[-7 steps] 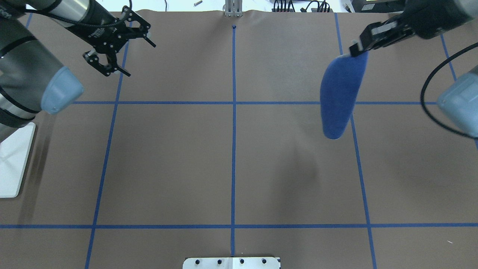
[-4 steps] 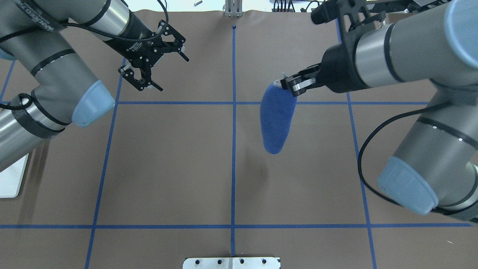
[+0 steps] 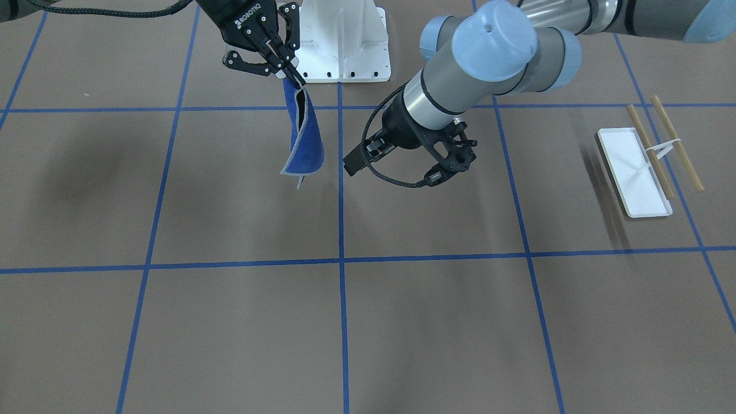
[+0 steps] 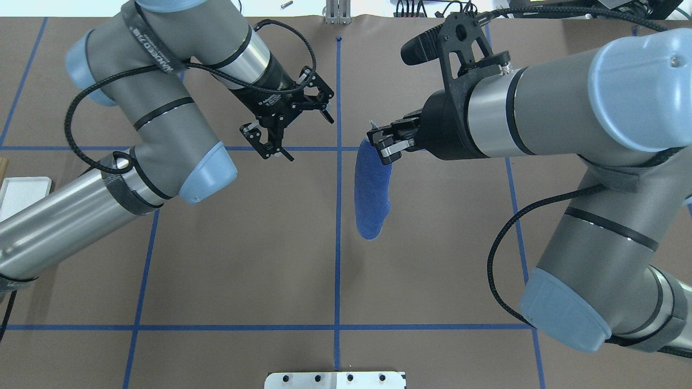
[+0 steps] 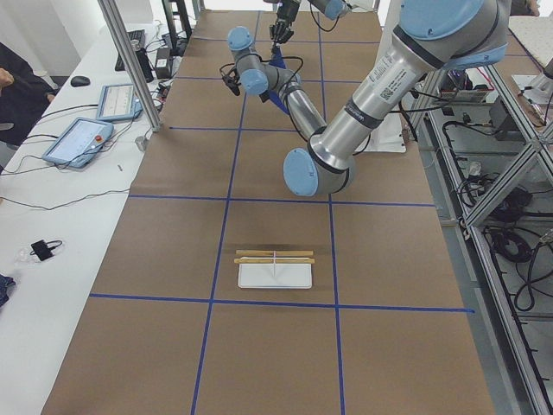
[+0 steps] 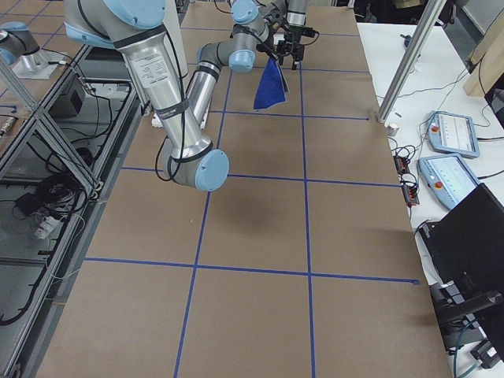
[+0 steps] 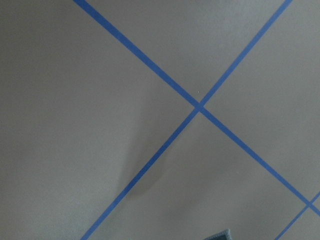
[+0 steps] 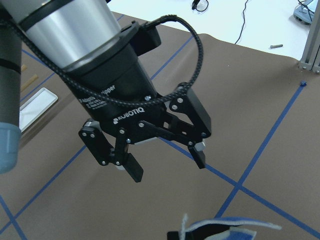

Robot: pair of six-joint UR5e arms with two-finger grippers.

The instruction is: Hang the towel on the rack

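Grips towel (image 4: 370,194) by its top corner in clenched right tool (image 4: 379,145), dangling above counter (image 4: 227,270); holds left tool (image 4: 311,139) spread wide nearby.

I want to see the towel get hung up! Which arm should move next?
Probably the left. The left gripper hangs open right beside the towel, which dangles from the shut right gripper. The rack stands far out on the robot's left side, so a hand-over looks sensible.
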